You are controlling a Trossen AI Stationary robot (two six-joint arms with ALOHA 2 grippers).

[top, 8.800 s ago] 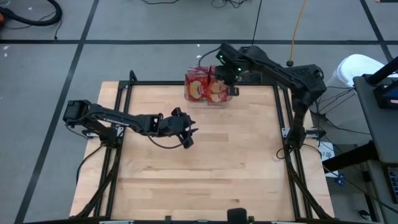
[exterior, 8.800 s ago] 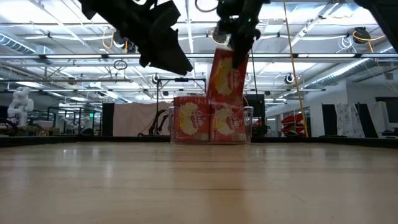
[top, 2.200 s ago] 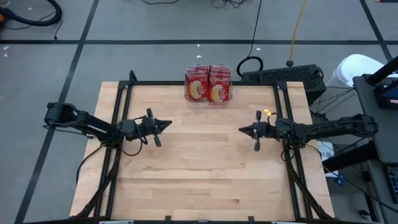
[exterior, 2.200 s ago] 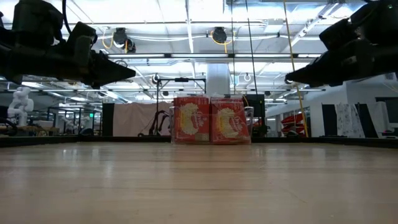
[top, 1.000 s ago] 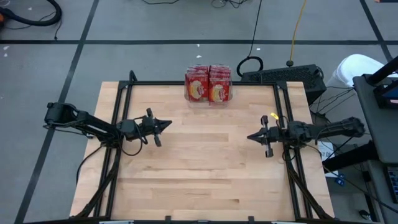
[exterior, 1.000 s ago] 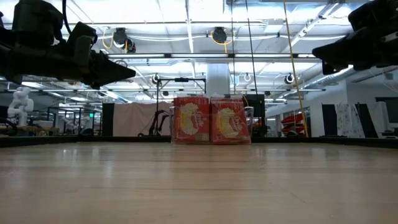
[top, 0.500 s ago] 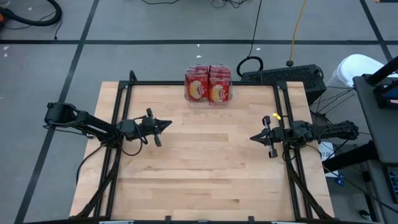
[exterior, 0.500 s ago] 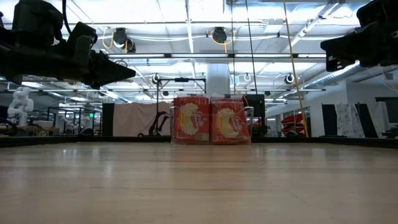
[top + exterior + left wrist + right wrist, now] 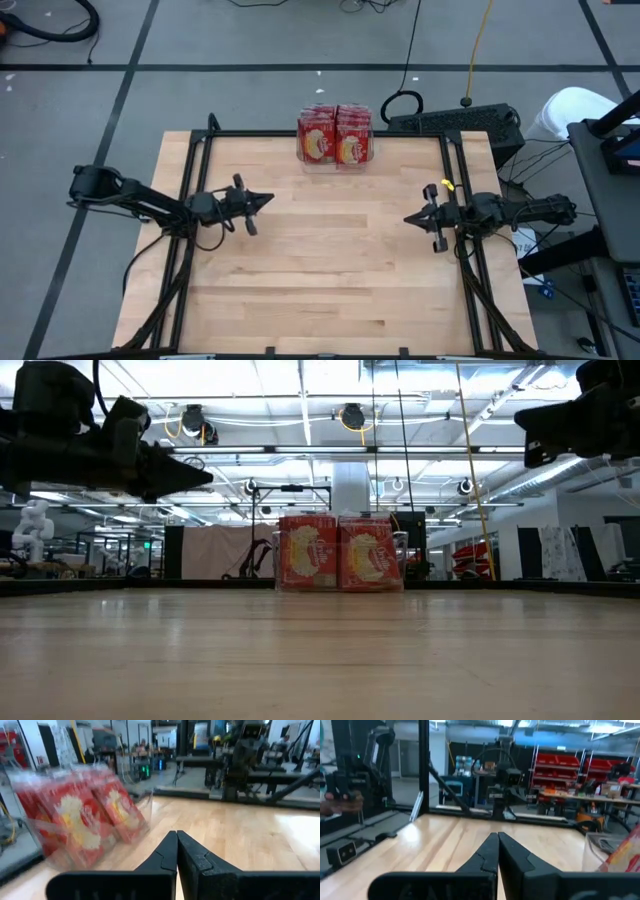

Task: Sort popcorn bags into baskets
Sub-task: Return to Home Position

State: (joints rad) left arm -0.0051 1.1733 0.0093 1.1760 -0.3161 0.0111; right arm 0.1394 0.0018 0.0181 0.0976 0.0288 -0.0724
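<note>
Your bin (image 9: 300, 152) of popcorn bags (image 9: 336, 140) sits mid far edge of the tabletop (image 9: 330, 270), equally clear of left gripper (image 9: 266, 200) and right gripper (image 9: 408, 219), both closed, empty.

Glossy popcorn bags (image 9: 335, 140) — clear plastic bin (image 9: 146, 807) — wood table (image 9: 330, 265)

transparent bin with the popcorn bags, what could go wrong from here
1. The transparent bin stands close to the far edge of the table; a nudge there could push it off.
2. The popcorn bags stand upright, packed tight and seemingly above the bin's rim, so a bump might tip some out.
The left gripper and the right gripper are shut, empty and well away, so both seem unlikely.
</note>
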